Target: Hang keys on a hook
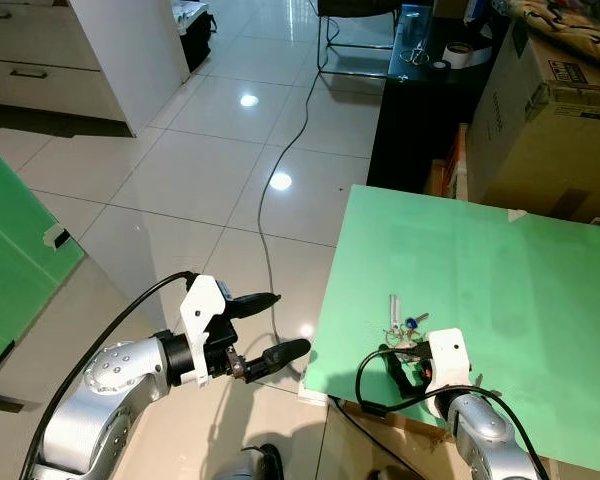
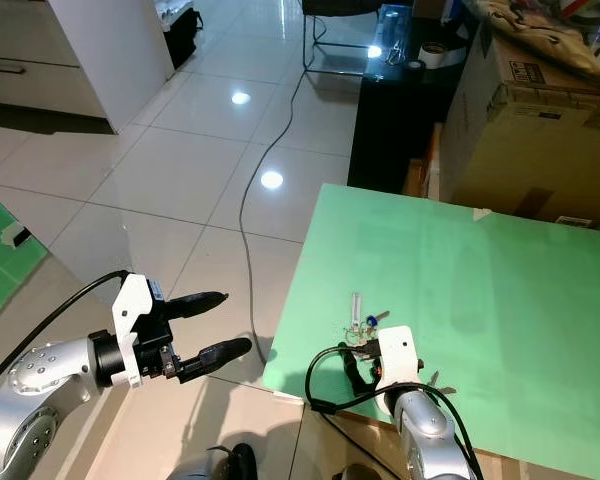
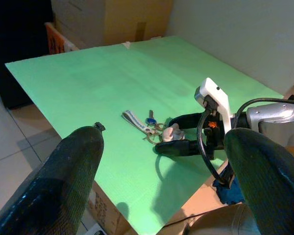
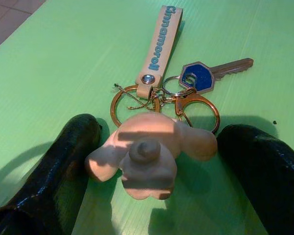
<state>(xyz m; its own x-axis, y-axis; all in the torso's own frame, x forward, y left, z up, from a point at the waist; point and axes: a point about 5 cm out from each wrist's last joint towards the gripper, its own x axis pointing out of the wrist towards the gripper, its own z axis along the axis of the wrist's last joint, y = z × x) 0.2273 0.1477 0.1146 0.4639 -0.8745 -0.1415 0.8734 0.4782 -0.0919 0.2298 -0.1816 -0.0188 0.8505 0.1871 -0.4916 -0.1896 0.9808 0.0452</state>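
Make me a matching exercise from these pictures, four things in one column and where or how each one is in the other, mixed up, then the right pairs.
Things:
1. keys
2. right gripper
3. left gripper
4. cardboard box

Descriptions:
A. open, held over the tiled floor
B. standing beyond the green board's far edge
C. lying flat on the green board
D. open, fingers either side of the figure charm

Pairs: 1-C, 2-D, 3-A, 4-B

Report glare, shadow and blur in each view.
Left eye view: lamp glare on the floor tiles, otherwise sharp. Right wrist view: the figurine is soft and half in shadow between the right pincer fingers. Left wrist view: left pincer fingers blurred.
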